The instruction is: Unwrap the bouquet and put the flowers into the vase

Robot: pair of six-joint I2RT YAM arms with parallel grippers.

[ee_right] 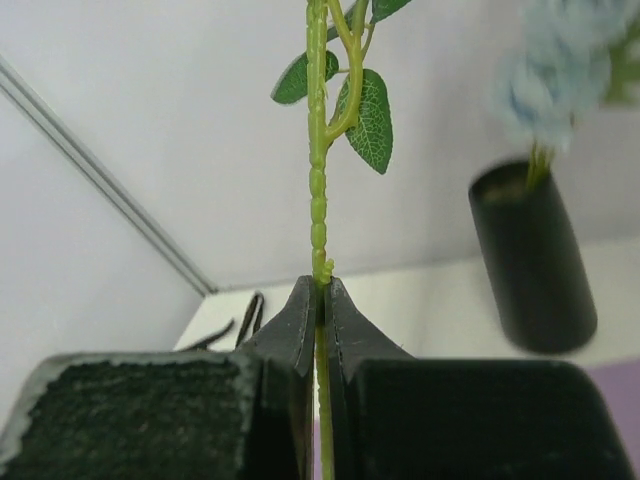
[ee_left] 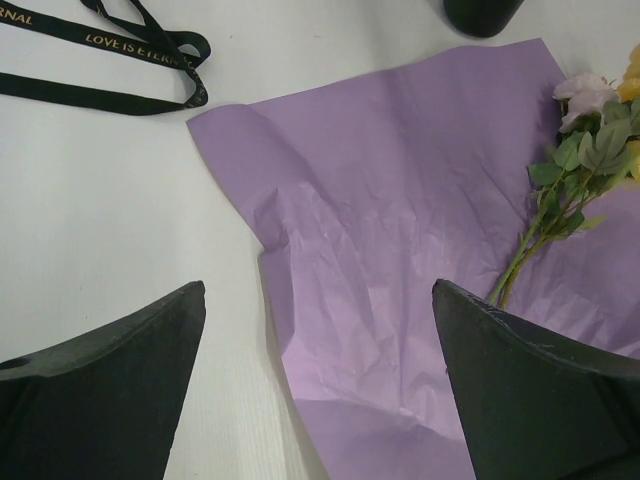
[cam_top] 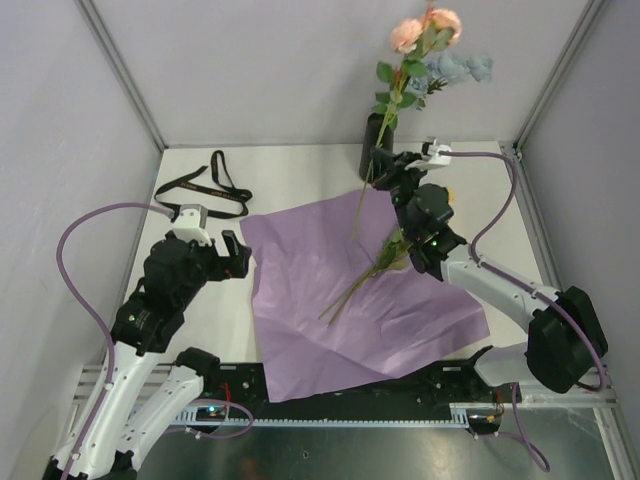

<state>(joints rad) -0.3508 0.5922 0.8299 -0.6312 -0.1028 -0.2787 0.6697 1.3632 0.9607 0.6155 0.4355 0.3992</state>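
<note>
Stem point(ee_right: 317, 200) — seemingly light, thin, springy — sits pinched low in right gripper point(ee_right: 320, 292); left gripper point(ee_left: 318, 300) gapes empty.

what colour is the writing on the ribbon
Gold lettering on the black ribbon; it shows best in the left wrist view.

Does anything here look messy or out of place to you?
Nothing is spilled or broken. The purple paper lies creased, one corner curled over, with a few flowers loose on it. The black ribbon lies looped at the back left. The right gripper holds a pink rose tilted, not in the vase.
</note>
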